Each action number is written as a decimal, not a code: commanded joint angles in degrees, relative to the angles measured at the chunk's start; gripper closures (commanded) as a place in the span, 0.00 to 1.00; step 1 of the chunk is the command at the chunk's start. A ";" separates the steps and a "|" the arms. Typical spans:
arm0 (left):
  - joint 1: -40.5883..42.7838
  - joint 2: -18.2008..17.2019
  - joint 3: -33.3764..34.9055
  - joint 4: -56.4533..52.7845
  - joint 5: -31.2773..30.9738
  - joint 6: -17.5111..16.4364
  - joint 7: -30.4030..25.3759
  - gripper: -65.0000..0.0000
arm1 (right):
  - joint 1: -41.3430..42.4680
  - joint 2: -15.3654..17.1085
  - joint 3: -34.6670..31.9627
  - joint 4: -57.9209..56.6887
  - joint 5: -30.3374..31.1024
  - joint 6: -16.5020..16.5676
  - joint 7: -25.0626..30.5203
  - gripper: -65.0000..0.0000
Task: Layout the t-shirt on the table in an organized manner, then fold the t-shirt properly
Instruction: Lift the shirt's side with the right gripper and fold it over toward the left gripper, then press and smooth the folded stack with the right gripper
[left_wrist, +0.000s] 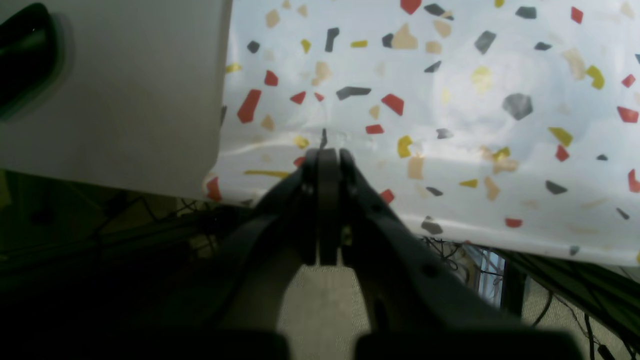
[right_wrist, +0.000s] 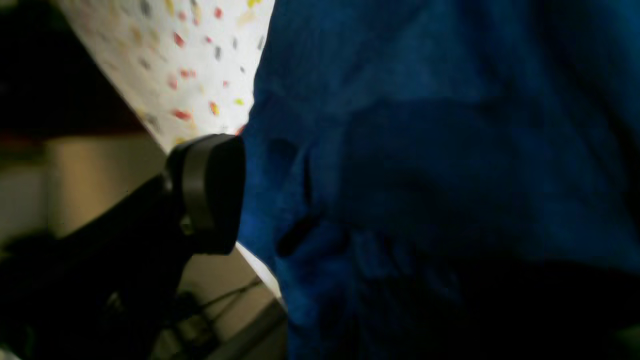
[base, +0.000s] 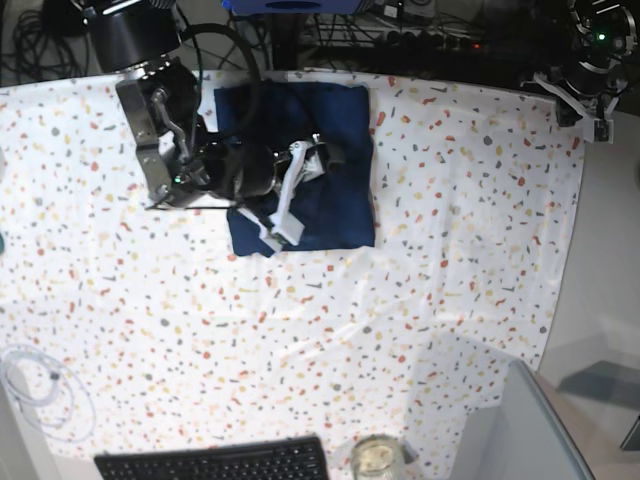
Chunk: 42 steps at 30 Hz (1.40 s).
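The navy t-shirt (base: 335, 190) lies folded into a compact rectangle at the back middle of the speckled table (base: 300, 330). My right gripper (base: 298, 190) hovers over the shirt's left half, open. In the right wrist view one black finger (right_wrist: 212, 190) stands at the shirt's (right_wrist: 425, 150) edge, and blue cloth fills the rest and hides the other finger. My left gripper (left_wrist: 327, 152) is shut on nothing, just above the table's (left_wrist: 450, 100) edge. Its arm (base: 585, 60) sits at the far right corner, well away from the shirt.
A black keyboard (base: 215, 462) and a glass jar (base: 376, 458) sit at the front edge. A coiled white cable (base: 35, 385) lies front left. A plain grey surface (base: 605, 250) borders the table on the right, with a grey box (base: 520, 430) at the front right.
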 joint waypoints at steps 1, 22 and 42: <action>0.95 -0.88 -0.53 1.28 -0.24 0.32 -1.05 1.00 | 0.67 -0.56 -1.40 1.76 0.84 0.28 1.94 0.31; 0.95 -0.97 -0.53 1.80 -0.15 0.32 -1.05 1.00 | 11.22 -1.36 -34.27 5.10 -1.09 -19.94 0.45 0.31; 0.69 -0.97 -0.53 1.80 -0.42 0.32 -1.13 1.00 | -6.45 17.19 -6.32 24.79 -1.27 -19.85 -2.01 0.99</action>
